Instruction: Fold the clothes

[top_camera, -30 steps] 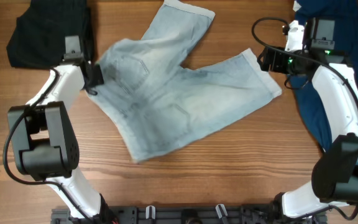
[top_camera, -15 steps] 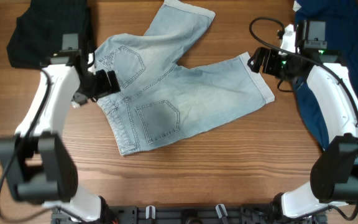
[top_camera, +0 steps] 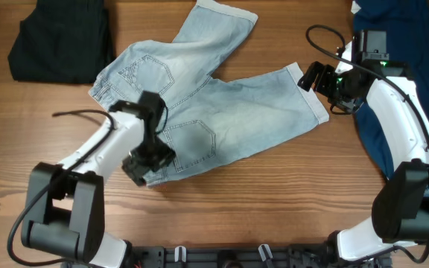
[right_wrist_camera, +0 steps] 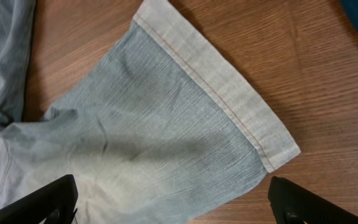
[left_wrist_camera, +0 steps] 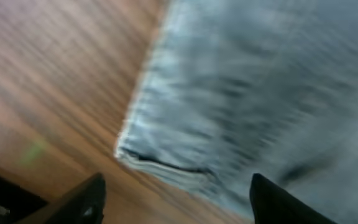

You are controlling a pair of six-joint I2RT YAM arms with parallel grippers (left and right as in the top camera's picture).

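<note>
The clothes, faded light-blue denim shorts (top_camera: 222, 112), lie spread on the wooden table with the stitched back pockets up. My left gripper (top_camera: 141, 170) hovers at the lower corner of the waistband. In the blurred left wrist view this gripper (left_wrist_camera: 179, 208) is open, with the denim corner (left_wrist_camera: 166, 165) just beyond its fingertips and nothing between them. My right gripper (top_camera: 309, 77) is at the cuffed hem of the right leg. In the right wrist view it (right_wrist_camera: 173, 211) stands open over the leg fabric, the cuff (right_wrist_camera: 216, 81) ahead of it.
A black folded garment (top_camera: 62, 41) lies at the back left. A dark navy garment (top_camera: 397, 82) lies along the right side, under and behind my right arm. The other leg's cuff (top_camera: 226, 11) reaches the table's far edge.
My left gripper let go of the waistband's upper left corner and swung down to its lower corner. The shorts now lie flatter with the back pockets showing. My right gripper shifted slightly.
</note>
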